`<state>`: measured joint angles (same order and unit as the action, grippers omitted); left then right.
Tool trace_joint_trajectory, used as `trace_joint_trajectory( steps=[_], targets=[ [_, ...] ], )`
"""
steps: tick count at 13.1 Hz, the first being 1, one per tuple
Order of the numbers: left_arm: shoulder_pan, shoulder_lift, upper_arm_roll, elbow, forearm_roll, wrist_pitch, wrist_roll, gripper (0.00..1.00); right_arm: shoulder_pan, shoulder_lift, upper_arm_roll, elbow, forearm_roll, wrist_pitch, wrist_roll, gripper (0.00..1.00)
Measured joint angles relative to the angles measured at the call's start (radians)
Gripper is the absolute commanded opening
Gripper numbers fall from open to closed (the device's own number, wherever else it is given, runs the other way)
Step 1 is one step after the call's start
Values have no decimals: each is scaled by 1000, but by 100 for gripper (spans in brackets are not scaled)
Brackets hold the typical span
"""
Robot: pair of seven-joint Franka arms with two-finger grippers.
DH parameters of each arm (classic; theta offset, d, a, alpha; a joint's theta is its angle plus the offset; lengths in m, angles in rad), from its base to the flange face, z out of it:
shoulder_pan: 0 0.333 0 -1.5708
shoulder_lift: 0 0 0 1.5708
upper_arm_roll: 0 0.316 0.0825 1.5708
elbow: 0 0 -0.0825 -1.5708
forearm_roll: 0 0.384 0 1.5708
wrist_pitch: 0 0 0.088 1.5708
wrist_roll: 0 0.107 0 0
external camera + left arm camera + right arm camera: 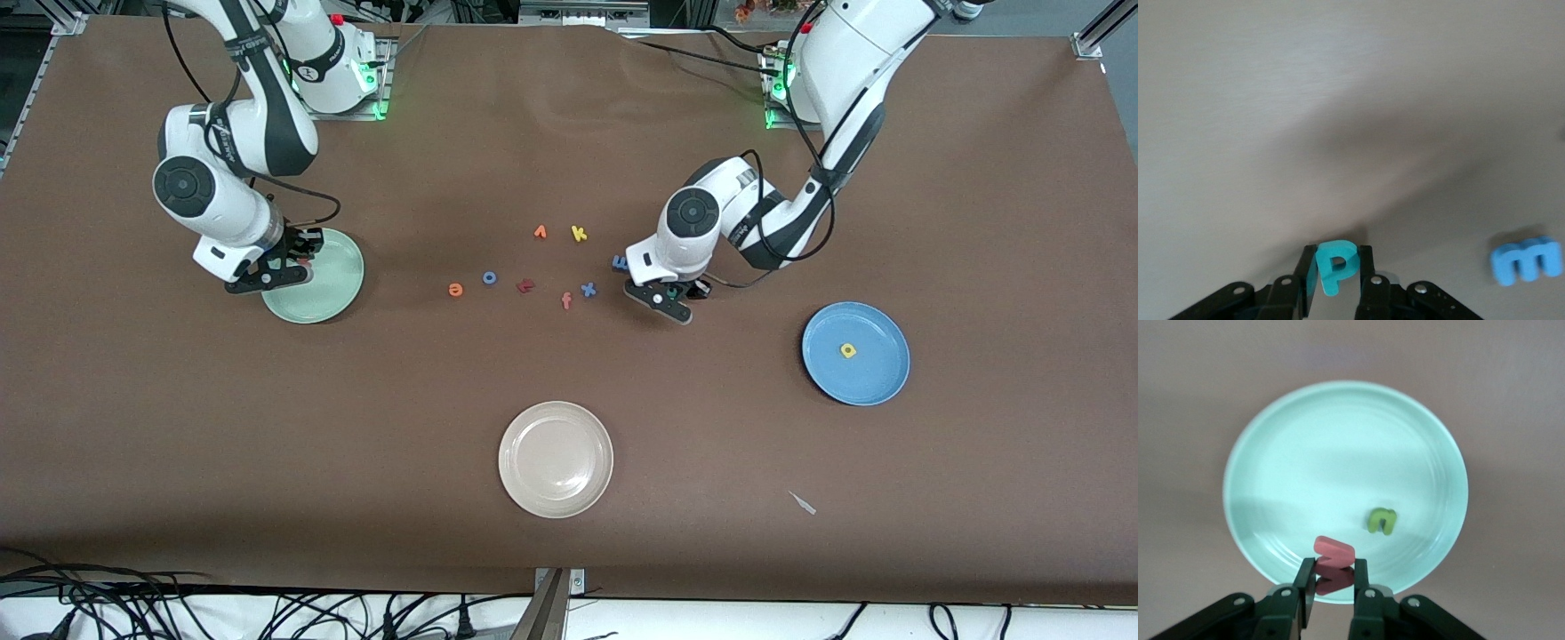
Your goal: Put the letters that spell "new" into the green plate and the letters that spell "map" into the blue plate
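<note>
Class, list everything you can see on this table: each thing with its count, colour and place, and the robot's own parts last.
Mint-green plate: one, at the right arm's end; green foam n in it.
Blue plate: one, at the left arm's end; yellow foam a in it.
Beige plate: one, nearest the front camera.
Loose foam letters: eight, mid-table, including orange e and blue m.
Right gripper: shut on pinkish-red w, over the mint-green plate.
Left gripper: shut on teal p, beside the m.

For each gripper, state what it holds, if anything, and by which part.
Left gripper: teal p, pinched across its bowl. Right gripper: pinkish-red w, clamped at one end, over the green plate.
</note>
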<state>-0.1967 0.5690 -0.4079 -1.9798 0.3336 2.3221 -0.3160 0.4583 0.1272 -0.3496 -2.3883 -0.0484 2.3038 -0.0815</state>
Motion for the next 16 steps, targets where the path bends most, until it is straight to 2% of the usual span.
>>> trace_joint_trajectory(
  steps=[1,2,3,4,8,10,12,13,14,16],
  targets=[
    [8,0,0,37,0,-65,28,1,1,17,0,-27,0,53,0,4],
    [22,-1,0,74,-3,-127,69,1,3,38,0,-64,0,123,0,27],
    [46,-4,0,101,-6,-174,125,1,5,60,1,-98,0,181,0,90],
    [79,-10,0,117,-7,-209,190,2,5,74,1,-114,0,206,1,99],
    [244,-42,1,123,-13,-284,481,2,5,49,1,-88,1,188,4,99],
    [329,-50,2,124,-13,-299,630,4,6,35,4,-32,3,129,13,99],
    [409,-50,5,134,-13,-298,759,10,9,34,27,56,5,39,106,99],
    [443,-44,8,146,-13,-298,820,35,15,39,58,99,5,9,188,99],
    [466,-32,12,161,-13,-298,864,99,21,49,97,135,6,-9,289,99],
    [483,0,17,183,5,-298,898,100,33,91,191,190,23,-14,543,99]
  ],
)
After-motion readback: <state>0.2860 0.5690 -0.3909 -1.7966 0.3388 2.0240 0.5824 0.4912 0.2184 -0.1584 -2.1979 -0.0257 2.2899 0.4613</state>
